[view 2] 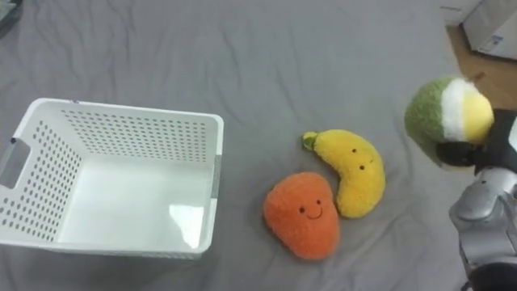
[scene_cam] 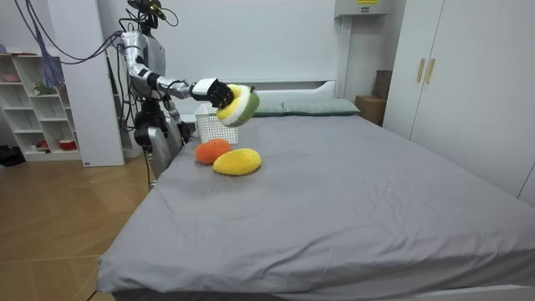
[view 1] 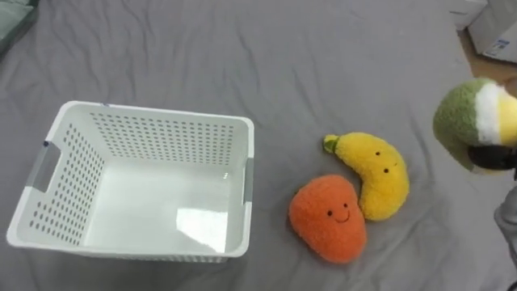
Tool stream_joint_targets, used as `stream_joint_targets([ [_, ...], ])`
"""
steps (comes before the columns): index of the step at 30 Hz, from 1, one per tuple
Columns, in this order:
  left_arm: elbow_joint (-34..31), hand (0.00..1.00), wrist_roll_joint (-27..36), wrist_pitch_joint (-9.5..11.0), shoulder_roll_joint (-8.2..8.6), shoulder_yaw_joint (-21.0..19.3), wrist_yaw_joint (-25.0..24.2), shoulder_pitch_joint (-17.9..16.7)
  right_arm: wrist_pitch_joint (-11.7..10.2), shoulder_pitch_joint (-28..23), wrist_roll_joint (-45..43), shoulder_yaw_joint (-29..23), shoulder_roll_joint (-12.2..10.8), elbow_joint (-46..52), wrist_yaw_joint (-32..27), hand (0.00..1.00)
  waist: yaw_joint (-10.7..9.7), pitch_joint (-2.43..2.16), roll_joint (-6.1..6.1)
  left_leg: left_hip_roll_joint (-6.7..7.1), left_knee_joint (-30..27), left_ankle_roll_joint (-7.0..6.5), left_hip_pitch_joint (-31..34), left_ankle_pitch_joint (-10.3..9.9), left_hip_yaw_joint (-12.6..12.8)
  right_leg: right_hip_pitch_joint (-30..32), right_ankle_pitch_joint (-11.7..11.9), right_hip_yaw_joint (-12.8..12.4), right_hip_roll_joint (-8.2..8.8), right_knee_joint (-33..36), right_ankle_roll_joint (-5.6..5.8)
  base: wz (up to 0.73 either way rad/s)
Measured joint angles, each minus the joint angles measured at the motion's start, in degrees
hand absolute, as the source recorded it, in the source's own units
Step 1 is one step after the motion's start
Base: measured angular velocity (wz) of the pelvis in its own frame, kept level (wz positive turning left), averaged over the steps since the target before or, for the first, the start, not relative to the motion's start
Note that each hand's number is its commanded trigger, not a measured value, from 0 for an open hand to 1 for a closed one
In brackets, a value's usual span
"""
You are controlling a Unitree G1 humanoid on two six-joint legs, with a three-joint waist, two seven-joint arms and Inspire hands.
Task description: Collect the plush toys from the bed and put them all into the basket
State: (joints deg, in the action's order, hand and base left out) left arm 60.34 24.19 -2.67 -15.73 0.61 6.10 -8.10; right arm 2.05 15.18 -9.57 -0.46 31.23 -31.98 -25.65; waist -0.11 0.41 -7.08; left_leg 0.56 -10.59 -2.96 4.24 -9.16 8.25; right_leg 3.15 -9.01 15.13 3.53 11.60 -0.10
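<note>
A green plush toy with a white and yellow face (view 1: 462,121) hangs in the air at the right, above the grey bed (view 1: 323,73). My right hand (view 2: 468,153) is shut on it from the side; the room view shows the toy (scene_cam: 241,104) held out over the bed beyond the hand (scene_cam: 207,89). A yellow banana plush (view 1: 376,171) and an orange plush with a smiling face (view 1: 329,217) lie touching on the sheet, left of the held toy. A white perforated basket (view 1: 161,115) stands empty on the bed at the left.
I stand at the bed's side near its head end. Pillows (scene_cam: 309,106) lie by the headboard. A white box (view 1: 494,32) sits on the floor beyond the bed's right edge. Wide grey sheet lies free behind the toys.
</note>
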Motion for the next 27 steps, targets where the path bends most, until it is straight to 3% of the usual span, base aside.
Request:
stream_joint_targets([
  [5, -0.14, 0.00, -0.13, -0.11, 1.01, -0.71, 0.00, -0.78, 0.57, -0.87, -1.77, 0.04, -0.18, 8.26, 3.43, 1.00, 0.50, -0.48, 1.45, 0.10, 0.59, 0.00, -2.67, -0.15, -0.50, -2.49, -0.02, 0.69, -0.20, -0.04, 0.14, 0.04],
  [10, -1.24, 0.00, -1.28, -0.51, 1.84, -2.84, -0.02, -1.05, 1.70, -0.83, -2.42, 0.31, -0.18, 15.90, 6.41, 1.00, 2.01, -0.69, 1.80, 0.06, 1.05, 0.07, -3.30, -0.08, -0.92, -3.45, -0.04, 0.78, -0.22, -0.01, 0.17, 0.03],
  [15, -1.37, 0.00, -3.86, -0.48, 2.47, -3.75, 0.00, -0.59, 1.82, -0.34, -2.48, 1.14, -0.56, 18.17, 7.74, 1.00, 5.16, -0.36, 1.43, 0.22, 1.22, 0.03, -4.99, -0.14, -1.34, -5.31, -0.15, 0.97, -0.14, -0.04, 0.34, 0.02],
  [17, -1.30, 0.00, -3.57, -0.52, 2.41, -3.74, 0.00, -0.39, 1.88, 0.68, -2.46, 3.14, -0.57, 18.16, 8.16, 1.00, 5.03, -0.06, 1.29, 0.39, 0.91, 0.02, -5.01, -0.14, -2.48, -5.98, -0.15, 2.29, 0.00, -0.04, 0.35, 0.21],
  [19, -1.32, 0.00, -3.57, -0.55, 2.59, -3.65, 0.00, -0.31, 2.41, 0.95, -2.48, 4.35, -0.90, 18.56, 8.65, 1.00, 5.32, -0.06, 1.23, 0.56, 0.85, 0.02, -5.23, -0.14, -3.32, -6.55, -0.25, 2.78, 0.11, -0.05, 0.51, 0.29],
  [21, -1.32, 0.00, -3.69, -0.91, 2.77, -3.67, -0.02, -0.39, 3.37, 1.22, -2.48, 4.74, -2.04, 19.71, 9.59, 1.00, 5.83, 0.31, 1.34, 0.80, 0.85, 0.01, -5.40, -0.13, -4.25, -7.09, -0.34, 3.88, 0.28, -0.12, 0.66, 0.22],
  [24, -1.33, 0.00, -3.91, -1.19, 3.08, -3.69, -0.03, -0.60, 4.97, 1.23, -2.54, 6.16, -2.85, 20.56, 11.14, 1.00, 7.21, 0.35, 1.39, 1.21, 0.79, -0.11, -4.90, -0.07, -5.23, -7.10, -0.48, 4.87, 0.58, -0.32, 0.86, 0.16],
  [27, -1.48, 0.00, -3.96, -1.72, 3.49, -4.68, -0.16, -0.69, 5.96, 1.25, -2.61, 6.20, -6.19, 21.58, 12.03, 1.00, 8.96, 0.33, 1.41, 1.36, -0.22, -0.23, -3.97, -0.03, -5.91, -7.20, -0.47, 5.85, 0.63, -0.98, 0.86, 0.15],
])
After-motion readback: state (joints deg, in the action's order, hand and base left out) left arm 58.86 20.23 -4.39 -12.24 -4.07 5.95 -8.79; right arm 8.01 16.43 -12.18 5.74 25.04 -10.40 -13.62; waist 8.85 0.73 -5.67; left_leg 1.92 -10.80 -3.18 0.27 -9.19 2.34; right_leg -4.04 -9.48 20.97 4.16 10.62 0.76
